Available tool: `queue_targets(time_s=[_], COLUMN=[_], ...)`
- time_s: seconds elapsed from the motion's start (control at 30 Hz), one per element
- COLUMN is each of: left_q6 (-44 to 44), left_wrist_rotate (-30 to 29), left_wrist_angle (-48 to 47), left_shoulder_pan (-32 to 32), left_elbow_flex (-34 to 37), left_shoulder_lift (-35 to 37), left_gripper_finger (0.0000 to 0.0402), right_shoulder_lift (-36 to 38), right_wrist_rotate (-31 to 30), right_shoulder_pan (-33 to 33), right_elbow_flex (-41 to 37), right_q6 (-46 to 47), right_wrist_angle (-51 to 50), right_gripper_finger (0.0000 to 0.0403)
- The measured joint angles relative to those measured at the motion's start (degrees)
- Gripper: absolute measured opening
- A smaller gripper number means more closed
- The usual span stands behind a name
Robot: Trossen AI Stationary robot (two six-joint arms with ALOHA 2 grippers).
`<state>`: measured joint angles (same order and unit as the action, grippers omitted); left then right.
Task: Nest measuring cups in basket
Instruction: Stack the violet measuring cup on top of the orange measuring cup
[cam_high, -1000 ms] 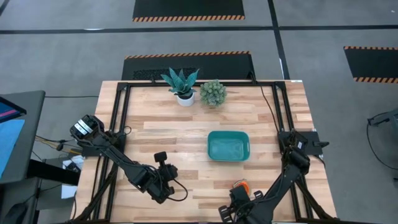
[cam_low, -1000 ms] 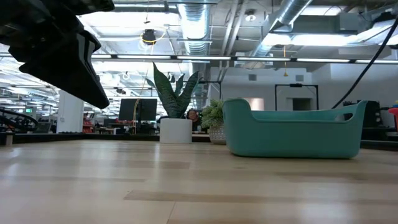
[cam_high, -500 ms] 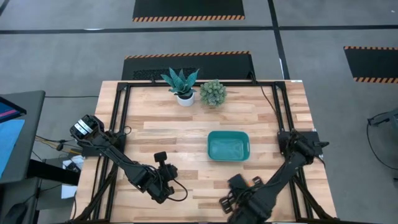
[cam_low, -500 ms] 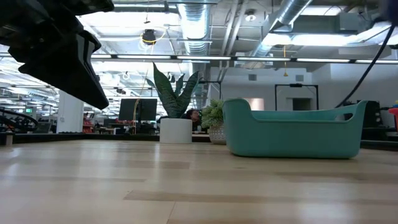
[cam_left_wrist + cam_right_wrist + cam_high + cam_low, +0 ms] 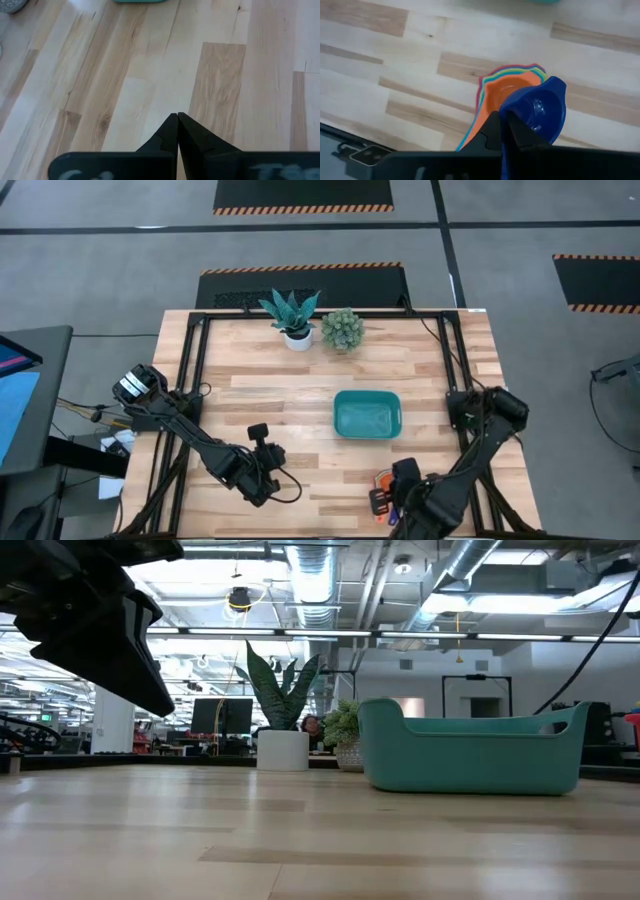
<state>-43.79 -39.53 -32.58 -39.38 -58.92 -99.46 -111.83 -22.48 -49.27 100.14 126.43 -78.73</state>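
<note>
The teal basket [image 5: 367, 415] [image 5: 470, 750] stands on its flat bottom right of the table's middle. Near the table's near edge, right of middle, lies a nested stack of measuring cups [image 5: 382, 483] [image 5: 507, 87], orange innermost, with green, yellow and red rims showing around it. My right gripper [image 5: 402, 492] [image 5: 501, 116] hovers over that stack, shut on a dark blue measuring cup [image 5: 540, 107]. My left gripper [image 5: 262, 442] [image 5: 177, 117] waits shut over bare wood, left of middle; it shows as a dark mass [image 5: 90, 620] in the low view. My right gripper pinches the dark blue cup by its flat handle [image 5: 503, 142] between the two fingers. The fingers lie along the handle, and the bowl [image 5: 542, 102] sticks out past the fingertips. The cup sits tilted over the orange cup's rim; whether it touches the stack I cannot tell.
Two potted plants [image 5: 297, 318] [image 5: 342, 330] stand at the table's far edge, behind the basket. Black frame rails [image 5: 195, 370] [image 5: 452, 365] run along the table's left and right sides. Bare wood lies between the stack and the basket.
My right arm has swung toward the table's right and far side, and its gripper has shifted a little right along the near edge. The cup stack, covered by the gripper half a second ago, shows again beside it. The left arm has kept still.
</note>
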Motion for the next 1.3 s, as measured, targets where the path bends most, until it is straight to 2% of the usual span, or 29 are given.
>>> queue_targets(time_s=[0.33, 0.53, 0.87, 1.1, 1.3], left_q6=[0.03, 0.37, 0.31, 0.02, 0.02], left_wrist_rotate=[-0.02, -0.06, -0.15, -0.15, -0.13], left_wrist_angle=[0.09, 0.11, 0.15, 0.15, 0.13], left_shoulder_pan=[0.02, 0.02, 0.02, 0.02, 0.02], left_elbow_flex=[0.00, 0.00, 0.00, 0.00, 0.00], left_shoulder_lift=[0.00, 0.00, 0.00, 0.00, 0.00], left_gripper_finger=[0.0000, 0.0000, 0.0000, 0.0000, 0.0000], right_shoulder_lift=[0.02, -0.02, -0.02, -0.02, -0.02], right_wrist_rotate=[0.04, 2.77, 2.84, 3.10, 3.83], right_shoulder_pan=[2.70, 2.49, 2.50, 2.49, 2.91], right_elbow_flex=[-3.04, -4.93, -5.11, -5.11, -5.11], right_q6=[-0.85, -0.97, -3.69, -4.16, -9.88], right_wrist_angle=[3.30, 5.49, 7.50, 7.61, 7.60], right_gripper_finger=[0.0006, 0.0006, 0.0060, 0.0065, 0.0066])
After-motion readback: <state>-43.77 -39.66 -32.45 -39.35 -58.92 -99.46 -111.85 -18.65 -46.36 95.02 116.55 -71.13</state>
